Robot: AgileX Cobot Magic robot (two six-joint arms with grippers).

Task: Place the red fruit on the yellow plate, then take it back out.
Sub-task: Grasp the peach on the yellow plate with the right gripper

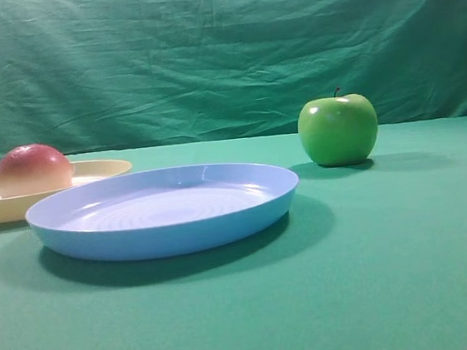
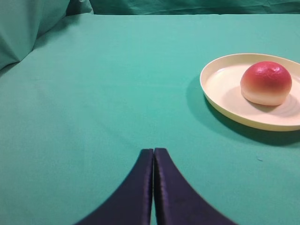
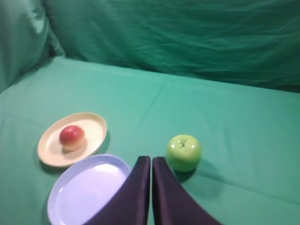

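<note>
The red fruit (image 1: pixel 33 169) (image 2: pixel 266 83) (image 3: pixel 71 136) rests on the yellow plate (image 1: pixel 103 168) (image 2: pixel 220 84) (image 3: pixel 93 129) at the left. My left gripper (image 2: pixel 153 150) is shut and holds nothing; it hovers over bare green cloth, well left of and nearer than the plate. Shut as well and holding nothing, my right gripper (image 3: pixel 151 158) hangs between the blue plate and the green apple, apart from both. Neither gripper shows in the exterior high view.
A light blue plate (image 1: pixel 222 226) (image 3: pixel 65 201) lies in front of the yellow one with nothing on it. A glossy green apple (image 1: pixel 338 129) (image 3: pixel 184 152) stands to its right. Green cloth covers the table and hangs as a backdrop behind.
</note>
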